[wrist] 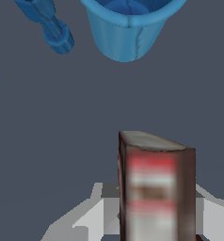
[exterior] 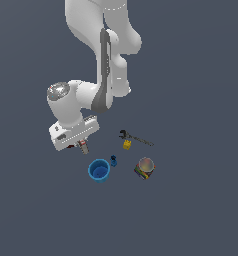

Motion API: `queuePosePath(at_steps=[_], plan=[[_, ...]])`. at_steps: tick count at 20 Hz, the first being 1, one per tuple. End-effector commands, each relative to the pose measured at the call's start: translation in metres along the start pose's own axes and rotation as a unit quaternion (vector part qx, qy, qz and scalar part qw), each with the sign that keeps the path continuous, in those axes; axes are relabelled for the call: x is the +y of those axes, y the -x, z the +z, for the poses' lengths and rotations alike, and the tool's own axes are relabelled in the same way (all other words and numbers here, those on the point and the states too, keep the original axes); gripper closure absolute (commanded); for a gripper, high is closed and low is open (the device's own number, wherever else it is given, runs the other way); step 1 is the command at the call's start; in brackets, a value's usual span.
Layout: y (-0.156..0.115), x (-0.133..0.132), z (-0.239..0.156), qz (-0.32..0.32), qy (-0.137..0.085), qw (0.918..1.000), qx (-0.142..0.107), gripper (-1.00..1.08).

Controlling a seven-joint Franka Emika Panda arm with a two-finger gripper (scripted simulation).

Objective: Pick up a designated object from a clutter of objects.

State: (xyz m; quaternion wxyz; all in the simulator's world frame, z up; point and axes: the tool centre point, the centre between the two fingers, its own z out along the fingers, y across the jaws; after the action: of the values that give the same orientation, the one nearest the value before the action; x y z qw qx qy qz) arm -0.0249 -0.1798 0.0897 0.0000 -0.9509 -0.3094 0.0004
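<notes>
Pale grey with blurred red bands and dark brown sides, the small box point(wrist: 154, 188) fills the near part of the wrist view as a squared, faceted bar with a flat, lighter end face. Light grey parts of the gripper point(wrist: 154, 214) show on both sides of it, but I cannot tell whether they press on the box or how wide the jaws stand. In the exterior view the box point(exterior: 84, 146) shows as a short, slim stub pointing down from the gripper point(exterior: 81, 145), at the low end of the glossy white arm point(exterior: 98, 60). A small dark red patch point(exterior: 70, 146) sits under the hand at the stub's 9 o'clock; its shape is hidden.

At the gripper's 5 o'clock stands the blue cup point(exterior: 99, 170), round, open and smooth-walled. The tiny blue piece point(exterior: 113, 160) lies just beside it at 2 o'clock. Further out are the yellow block point(exterior: 127, 145), the thin dark wrench point(exterior: 137, 138) at its 12 o'clock, and the many-coloured, square-cornered block under a see-through ball at the cup's 3 o'clock, all on a matt slate-grey floor point(exterior: 191, 215).
</notes>
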Motion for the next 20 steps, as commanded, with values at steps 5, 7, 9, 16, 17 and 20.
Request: queuePosePath(at_steps=[5, 7, 9, 16, 17, 20], plan=[[-0.023, -0.044, -0.033, -0.001, 0.001, 1.0000, 0.000, 1.08], [-0.033, -0.062, -0.047, -0.001, 0.001, 1.0000, 0.000, 1.08], [-0.043, -0.081, -0.062, -0.001, 0.001, 1.0000, -0.001, 1.08], [-0.078, -0.147, -0.113, -0.001, 0.002, 1.0000, -0.001, 1.08], [-0.083, -0.157, -0.120, -0.001, 0.002, 1.0000, -0.002, 1.08], [-0.098, -0.185, -0.142, -0.001, 0.002, 1.0000, -0.002, 1.08]])
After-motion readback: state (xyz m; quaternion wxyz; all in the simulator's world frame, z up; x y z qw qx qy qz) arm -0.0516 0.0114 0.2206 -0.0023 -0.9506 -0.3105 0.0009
